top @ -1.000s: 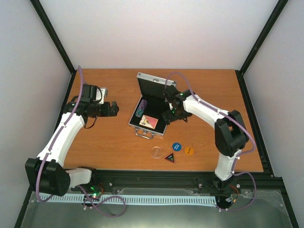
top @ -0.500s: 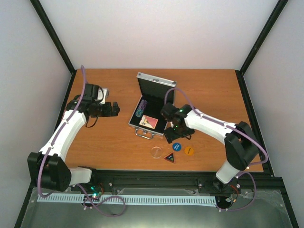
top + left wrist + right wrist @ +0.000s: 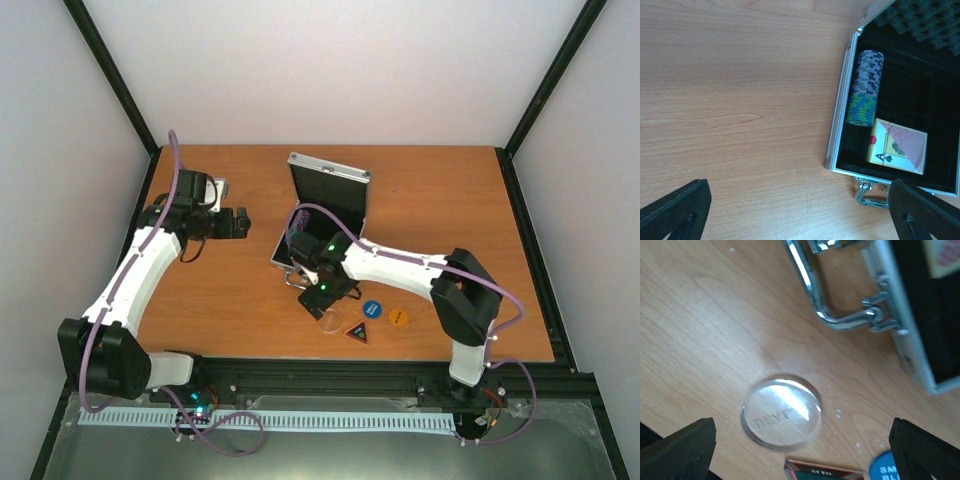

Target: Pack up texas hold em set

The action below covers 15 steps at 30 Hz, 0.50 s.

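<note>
— Where does the case (image 3: 839,125) sit?
— Mid-table (image 3: 450,220), with its lid (image 3: 335,195) standing at the far side and its handle (image 3: 835,315) at the near side.
— And inside?
— The chip stack (image 3: 864,87) lies along the left wall. The card deck (image 3: 898,147) is just right of it, nearer the handle.
— Outside?
— In front of the case lies the leftmost round button (image 3: 781,412), just before the handle and under the right gripper (image 3: 322,303). To its right come the triangular button (image 3: 357,331), then two round buttons (image 3: 372,309) (image 3: 398,317). The left gripper (image 3: 243,224) stands left of the case, apart.
</note>
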Tool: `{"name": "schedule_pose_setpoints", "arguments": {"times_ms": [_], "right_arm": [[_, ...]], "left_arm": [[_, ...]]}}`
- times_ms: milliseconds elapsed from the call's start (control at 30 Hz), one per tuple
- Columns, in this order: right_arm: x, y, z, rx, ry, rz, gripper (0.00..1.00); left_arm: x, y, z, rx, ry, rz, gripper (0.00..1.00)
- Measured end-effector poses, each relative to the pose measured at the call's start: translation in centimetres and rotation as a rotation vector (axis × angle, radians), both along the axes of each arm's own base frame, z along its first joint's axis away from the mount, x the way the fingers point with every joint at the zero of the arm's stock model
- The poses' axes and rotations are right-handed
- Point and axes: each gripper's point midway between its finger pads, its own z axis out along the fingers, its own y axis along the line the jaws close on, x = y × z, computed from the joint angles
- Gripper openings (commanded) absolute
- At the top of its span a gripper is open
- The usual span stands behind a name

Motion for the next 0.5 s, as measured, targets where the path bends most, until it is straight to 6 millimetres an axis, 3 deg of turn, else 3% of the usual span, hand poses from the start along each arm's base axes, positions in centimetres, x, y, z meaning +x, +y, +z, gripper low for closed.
{"name": "schedule_pose_setpoints", "arguments": {"times_ms": [167, 500], "right_arm": [[-1.5, 1.4, -2.3, -0.039, 0.046, 0.067, 0.96], [-2.6, 0.5, -4.0, -0.082, 0.09, 0.065, 0.97]], "left_arm": [[-0.1, 0.1, 0.3, 0.008, -0.012, -0.005, 1.0], [-0.2, 0.0, 0.8, 0.0, -0.026, -0.009, 1.0]]}}
